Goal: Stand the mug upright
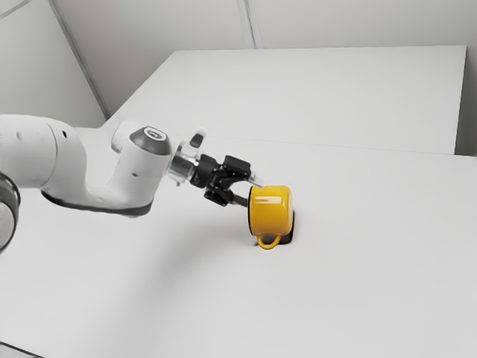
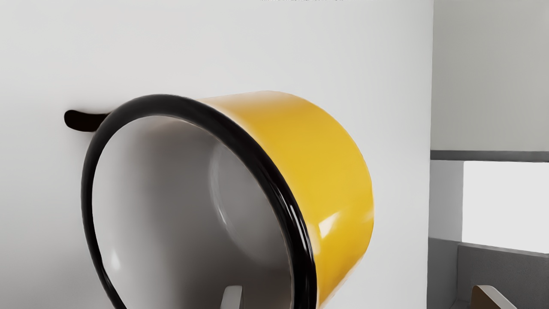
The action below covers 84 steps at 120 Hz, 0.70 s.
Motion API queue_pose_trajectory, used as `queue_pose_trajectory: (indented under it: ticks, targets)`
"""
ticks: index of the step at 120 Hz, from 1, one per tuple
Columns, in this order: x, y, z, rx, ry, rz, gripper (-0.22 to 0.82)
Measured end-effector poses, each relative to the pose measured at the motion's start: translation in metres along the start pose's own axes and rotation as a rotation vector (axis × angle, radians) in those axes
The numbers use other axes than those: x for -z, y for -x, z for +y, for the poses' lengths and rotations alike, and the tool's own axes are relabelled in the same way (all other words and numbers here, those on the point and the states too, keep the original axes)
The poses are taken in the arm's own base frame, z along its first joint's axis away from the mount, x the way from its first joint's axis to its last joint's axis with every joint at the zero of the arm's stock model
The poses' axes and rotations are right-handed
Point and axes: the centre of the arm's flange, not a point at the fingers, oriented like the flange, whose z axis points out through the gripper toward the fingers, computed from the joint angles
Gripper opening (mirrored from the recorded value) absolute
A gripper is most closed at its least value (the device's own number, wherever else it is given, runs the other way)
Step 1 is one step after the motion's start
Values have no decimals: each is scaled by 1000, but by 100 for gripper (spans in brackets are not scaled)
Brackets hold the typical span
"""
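My pincer (image 1: 251, 192) stands spread astride the black rim (image 2: 299, 240) of the yellow enamel mug (image 1: 270, 211), which lies on its side on the worktop (image 1: 358, 268); I'd grip that wall squarely, then tip it slowly base-down.

The mug (image 1: 271, 212) has a glossy yellow exterior, a black rim (image 2: 274, 189), a pale interior (image 2: 163, 193) and one yellow loop handle (image 1: 276, 241). Orientation: on its side at the white table (image 1: 365, 261), mouth facing the exterior view's left, handle pointing toward that view's lower edge.
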Motion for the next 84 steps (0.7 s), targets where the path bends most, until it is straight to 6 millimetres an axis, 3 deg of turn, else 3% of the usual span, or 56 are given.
queue_pose_trajectory:
  ticks: [20, 44, 54, 84]
  targets:
    - [-14, 7, -15, 1, 83, 44, 57]
    - [-25, 10, -20, -46, 155, 78, 52]
    - [-29, 11, -21, -70, 179, 88, 42]
    - [-33, 12, -16, -155, 216, 112, 1]
